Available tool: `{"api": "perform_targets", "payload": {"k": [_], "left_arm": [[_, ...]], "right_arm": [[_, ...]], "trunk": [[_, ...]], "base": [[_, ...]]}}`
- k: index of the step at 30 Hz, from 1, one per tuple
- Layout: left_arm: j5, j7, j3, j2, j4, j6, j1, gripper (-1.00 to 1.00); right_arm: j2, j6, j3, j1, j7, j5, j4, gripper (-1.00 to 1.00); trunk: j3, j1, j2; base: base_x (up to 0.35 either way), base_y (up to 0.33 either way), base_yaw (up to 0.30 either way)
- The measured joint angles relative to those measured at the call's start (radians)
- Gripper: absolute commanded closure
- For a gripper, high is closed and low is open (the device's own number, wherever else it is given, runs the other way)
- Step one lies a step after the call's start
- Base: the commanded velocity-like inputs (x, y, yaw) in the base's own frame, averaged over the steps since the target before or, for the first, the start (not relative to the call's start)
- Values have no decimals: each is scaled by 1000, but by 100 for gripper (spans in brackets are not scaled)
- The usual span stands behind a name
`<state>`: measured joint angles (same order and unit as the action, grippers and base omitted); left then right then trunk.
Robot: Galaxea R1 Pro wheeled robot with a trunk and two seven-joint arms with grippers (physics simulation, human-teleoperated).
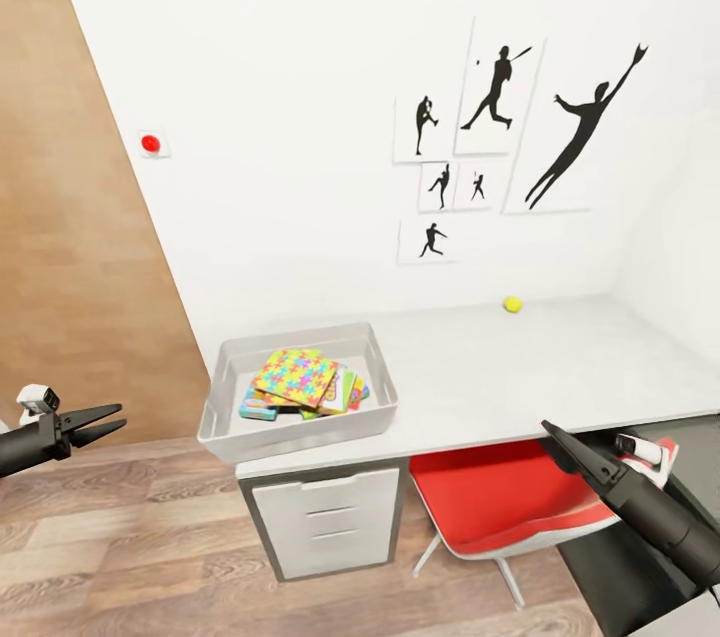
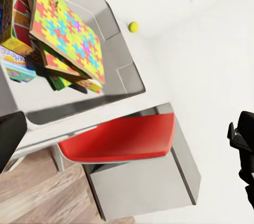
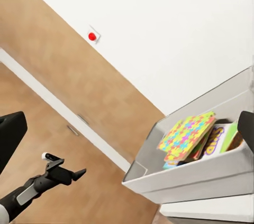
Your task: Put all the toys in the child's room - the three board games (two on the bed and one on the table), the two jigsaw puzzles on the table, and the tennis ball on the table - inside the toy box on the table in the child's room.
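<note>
Looking down at the table [image 1: 520, 367], I use the toy box [image 1: 225, 417] as my landmark. It sits at the table's left end, its front rim close to the table's front edge. Inside it a jigsaw puzzle [image 1: 295, 377] lies tilted on top of a heap of board games [image 1: 345, 392] and a second puzzle board. The tennis ball [image 1: 512, 304] rests alone, well apart from the toy box, near the back wall; bare tabletop lies between them.

My left gripper [image 1: 118, 418] hangs off the toy box's left side over wood floor, fingers slightly parted, empty. My right gripper [image 1: 552, 434] is in front of the table over the red chair [image 1: 490, 497], empty; I cannot tell its opening.
</note>
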<state>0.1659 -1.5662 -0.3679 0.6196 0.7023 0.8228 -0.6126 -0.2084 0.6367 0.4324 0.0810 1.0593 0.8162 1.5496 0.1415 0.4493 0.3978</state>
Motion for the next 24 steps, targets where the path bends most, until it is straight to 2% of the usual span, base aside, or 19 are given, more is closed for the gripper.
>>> {"api": "perform_targets", "payload": {"k": [8, 24], "left_arm": [[0, 0, 1, 0, 0, 0, 0, -100], [0, 0, 1, 0, 0, 0, 0, -100]], "right_arm": [[0, -3, 0, 2, 0, -1, 0, -100], [0, -8, -2, 3, 1, -1, 3, -100]], "trunk": [[-12, 0, 0], [-38, 0, 0]], "base": [[0, -221, 77], [0, -102, 77]]}}
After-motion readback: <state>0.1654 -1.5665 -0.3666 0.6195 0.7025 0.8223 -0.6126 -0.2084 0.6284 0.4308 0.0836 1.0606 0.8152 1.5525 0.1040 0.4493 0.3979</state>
